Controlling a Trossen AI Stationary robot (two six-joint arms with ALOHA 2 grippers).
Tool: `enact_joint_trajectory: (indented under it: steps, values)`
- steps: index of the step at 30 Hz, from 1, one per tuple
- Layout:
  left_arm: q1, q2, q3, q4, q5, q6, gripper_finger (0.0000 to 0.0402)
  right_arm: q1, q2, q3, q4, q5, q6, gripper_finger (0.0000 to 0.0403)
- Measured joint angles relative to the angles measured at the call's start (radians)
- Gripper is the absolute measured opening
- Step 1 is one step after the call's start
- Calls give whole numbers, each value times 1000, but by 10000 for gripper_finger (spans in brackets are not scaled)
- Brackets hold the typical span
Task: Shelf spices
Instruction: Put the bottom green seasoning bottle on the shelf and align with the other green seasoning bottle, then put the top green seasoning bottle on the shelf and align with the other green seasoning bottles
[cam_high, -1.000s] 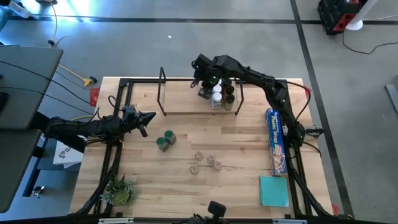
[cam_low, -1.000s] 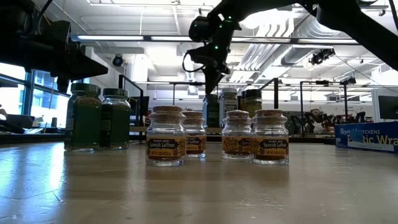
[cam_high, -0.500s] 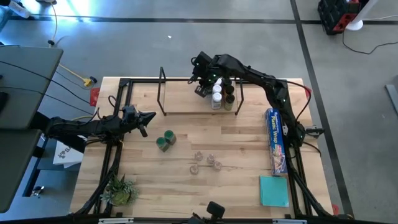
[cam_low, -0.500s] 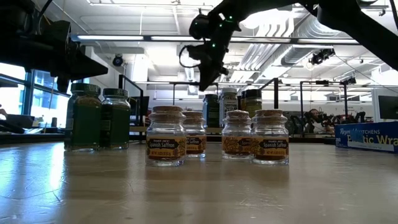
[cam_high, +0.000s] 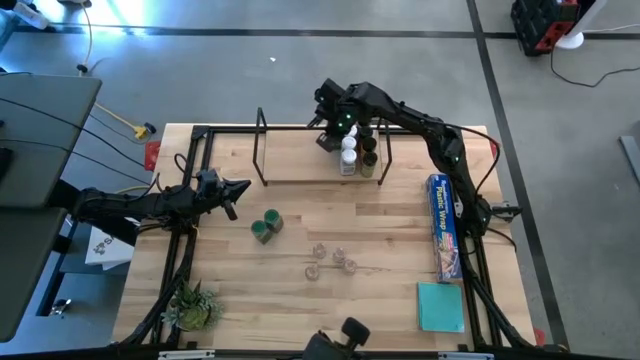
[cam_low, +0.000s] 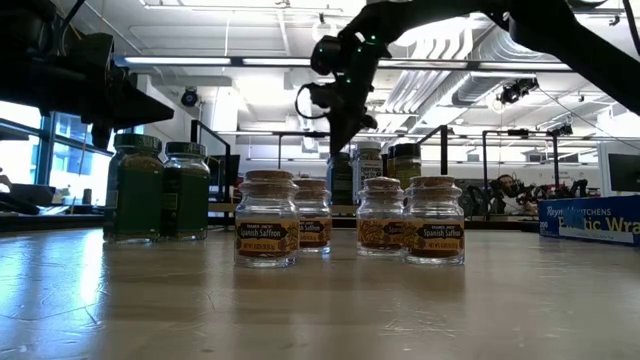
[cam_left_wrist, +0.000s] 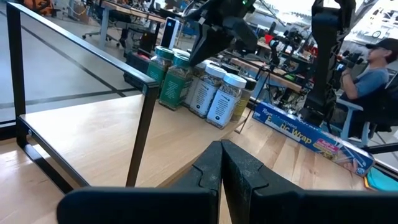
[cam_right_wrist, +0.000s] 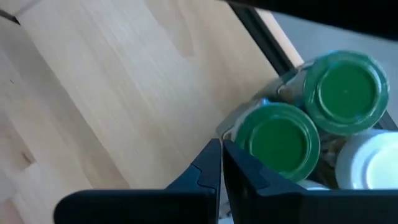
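The shelf (cam_high: 300, 168) is a light-wood plank between two black hoops at the table's far side. Several spice jars (cam_high: 352, 152) with green, white and dark lids stand clustered at its right end. My right gripper (cam_high: 327, 138) is shut and points down at the cluster's left side, level with the lids in the low view (cam_low: 335, 148). Its tips (cam_right_wrist: 221, 146) are beside a green lid (cam_right_wrist: 280, 140). Two green jars (cam_high: 265, 227) and several clear cork-topped jars (cam_high: 330, 260) stand on the table. My left gripper (cam_high: 240, 188) waits shut near the left edge. My right gripper comes from above with its shut fingertips (cam_right_wrist: 211, 155) right beside the rim of the nearest green lid (cam_right_wrist: 239, 134) on the shelf. I cannot tell whether they touch it. The jar stands upright on the plank.
A long blue plastic-wrap box (cam_high: 445, 225) lies along the right edge, with a teal pad (cam_high: 440, 305) nearer. A small plant (cam_high: 195, 305) sits at the near left corner. The shelf's left half (cam_left_wrist: 81, 130) is bare wood. A person (cam_left_wrist: 373, 68) sits beyond the table.
My right gripper, shut throughout, has swung a little toward the table's left over the shelf, then back toward the right and far edge beside the jar cluster. No jar has visibly moved.
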Motion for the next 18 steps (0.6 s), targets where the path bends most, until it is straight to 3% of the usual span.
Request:
enact_joint_trajectory:
  steps: [11,16,18]
  values:
    - [0,0,0,0,0,0,5,41,0,76,53,-142,-10,11]
    - [0,0,0,0,0,0,5,179,-23,100,130,-311,-185,11]
    - [0,0,0,0,0,0,5,250,-19,99,156,-333,-188,11]
